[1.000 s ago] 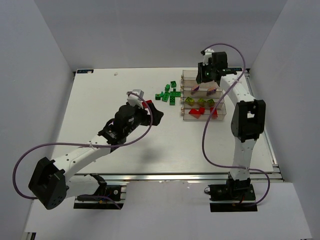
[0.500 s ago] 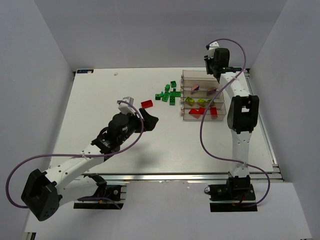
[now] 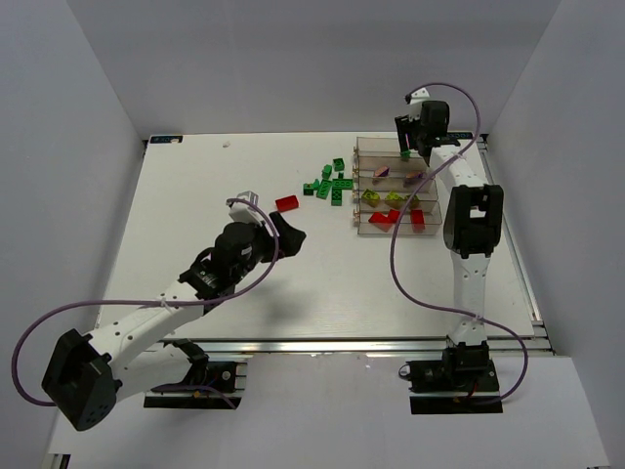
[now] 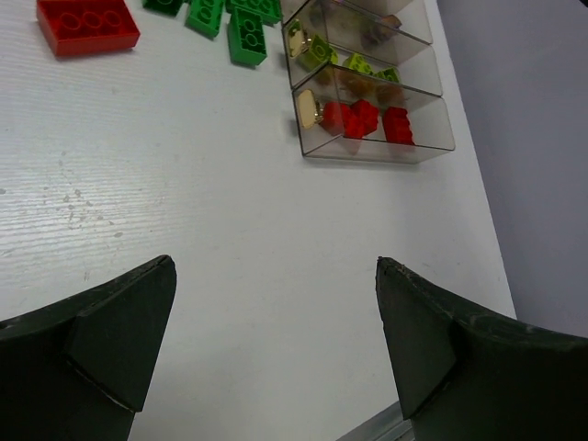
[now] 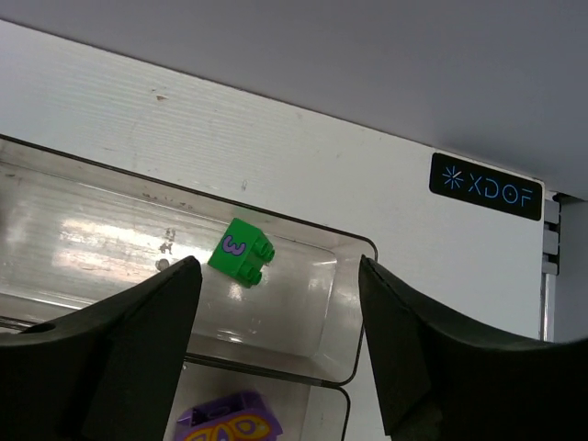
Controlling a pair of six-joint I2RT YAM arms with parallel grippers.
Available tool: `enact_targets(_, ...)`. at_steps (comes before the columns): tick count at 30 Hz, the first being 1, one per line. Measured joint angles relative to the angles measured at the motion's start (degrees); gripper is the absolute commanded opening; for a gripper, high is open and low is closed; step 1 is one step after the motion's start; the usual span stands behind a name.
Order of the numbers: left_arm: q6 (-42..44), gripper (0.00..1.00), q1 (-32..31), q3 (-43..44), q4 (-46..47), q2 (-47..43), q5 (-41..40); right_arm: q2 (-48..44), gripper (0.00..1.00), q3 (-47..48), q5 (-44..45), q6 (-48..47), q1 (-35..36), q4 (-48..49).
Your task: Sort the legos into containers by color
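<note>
My right gripper [image 5: 276,274] hangs over the far compartment of the bins [image 3: 357,186]. Its jaws are apart with nothing between them. Right below, a green brick [image 5: 241,250] lies on that compartment's floor, the only green one I can see sorted. The next compartment toward me holds purple bricks [image 3: 395,173], the third holds yellow-green bricks [image 3: 391,198], and the nearest holds red bricks [image 4: 367,119].

My left gripper [image 4: 276,312] is wide open and empty, hovering over bare table [image 4: 230,211] on the near side of the loose pieces.

Two things remain outside the bins:
- **Green cluster:** the green cluster [image 3: 327,184] lies on the table just left of the bins, with its bricks close together and some touching.
- **Red brick:** one red brick [image 4: 87,23] lies alone, farther left, between that cluster and my left gripper.

I see no purple or yellow-green pieces loose on the table.

So I judge purple and yellow-green done and red one piece short — green has barely started. Most of the remaining work is the green cluster, which goes one brick at a time into the far compartment. My right gripper is already there and free to go back for more. My left gripper is nearest the stray red brick, and the red compartment is on the near side of the block, so that piece looks like mine to fetch from that side. The packed greens may be awkward to pick singly.
</note>
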Motion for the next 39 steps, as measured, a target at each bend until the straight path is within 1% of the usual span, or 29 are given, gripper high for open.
enact_targets(3,-0.4,0.95,0.1,1.4,-2.6,1.3,-1.9,0.0,0.79,0.0,-1.6,-0.1,-0.6,-0.3)
enact_targets(4,-0.7,0.93,0.2,2.4,-4.0,2.1,-2.6,0.0,0.82,0.0,-3.8,-0.6,-0.9,-0.8)
enact_targets(5,-1.0,0.93,0.5,3.6,-5.2,3.3,-3.1,-0.1,0.82,0.0,-6.4,-1.2,-1.3,-1.5)
enact_targets(6,-1.2,0.72,0.9,4.9,-6.0,4.6,-3.5,-0.5,0.81,-0.1,-10.1,-2.2,-1.9,-2.9)
enact_targets(7,-1.6,0.65,1.5,6.2,-6.9,6.0,-3.6,-1.0,0.79,-0.4,-14.2,-3.2,-2.4,-4.6)
enact_targets(8,-2.1,0.56,2.2,7.3,-7.6,7.4,-3.6,-1.9,0.71,-1.2,-18.8,-4.2,-3.0,-6.2)
enact_targets(9,-2.4,0.36,3.2,8.4,-8.2,8.8,-3.4,-3.5,0.66,-2.6,-23.7,-5.2,-3.6,-7.7)
enact_targets(10,-2.7,0.3,4.2,9.4,-8.7,10.1,-2.8,-5.7,0.58,-4.8,-29.1,-6.0,-4.3,-8.9)
enact_targets(11,-2.6,0.26,5.4,10.6,-9.4,11.8,-2.1,-7.9,0.44,-6.7,-34.1,-6.7,-5.0,-10.6)
enact_targets(12,-2.1,0.24,5.9,11.1,-9.8,12.5,-1.8,-10.6,0.38,-8.6,-39.3,-7.3,-5.9,-11.8)
enact_targets(14,-0.8,0.27,8.5,15.2,-12.5,17.9,0.2,-15.7,0.31,-11.1,-48.7,-8.4,-7.1,-14.4)
enact_targets(15,0.7,0.32,9.3,18.0,-13.9,21.0,1.0,-18.2,0.31,-11.9,-52.7,-8.9,-7.7,-15.4)
enact_targets(16,2.7,0.48,9.8,20.8,-15.1,24.0,1.8,-20.6,0.36,-13.1,-56.5,-9.3,-8.1,-15.5)
enact_targets(17,5.3,0.53,10.0,24.1,-16.7,27.4,2.6,-23.4,0.55,-14.6,-60.5,-9.8,-8.4,-16.2)
enact_targets(19,10.3,0.59,10.1,30.5,-19.4,33.8,4.5,-29.1,0.71,-18.7,-66.9,-10.8,-8.5,-16.6)
enact_targets(20,13.1,0.63,10.1,33.4,-21.0,36.5,5.2,-32.0,0.89,-21.4,-69.5,-11.4,-8.3,-16.2)
enact_targets(23,21.8,0.68,9.9,40.0,-24.5,42.2,6.2,-39.9,0.9,-31.8,-74.0,-13.2,-7.8,-13.4)
enact_targets(26,30.6,0.69,9.8,44.7,-27.0,45.7,6.2,-45.7,0.89,-42.3,-75.1,-14.8,-7.4,-10.9)
enact_targets(28,36.6,0.69,9.8,47.2,-28.2,47.4,6.1,-47.5,0.85,-46.8,-75.2,-16.4,-7.5,-10.9)
enact_targets(29,39.5,0.69,9.8,48.4,-28.5,48.2,6.0,-47.7,0.79,-47.3,-75.5,-17.5,-7.5,-11.8)
enact_targets(32,47.7,0.69,9.8,51.3,-28.9,50.6,5.4,-47.6,0.71,-46.5,-76.8,-21.4,-7.6,-15.9)
enact_targets(35,55.2,0.68,9.8,53.5,-29.1,53.6,5.2,-47.1,0.69,-44.0,-78.0,-24.7,-7.6,-20.8)
enact_targets(39,63.0,0.68,9.8,57.7,-31.6,59.2,5.2,-47.1,0.69,-43.2,-78.7,-26.8,-7.9,-24.1)
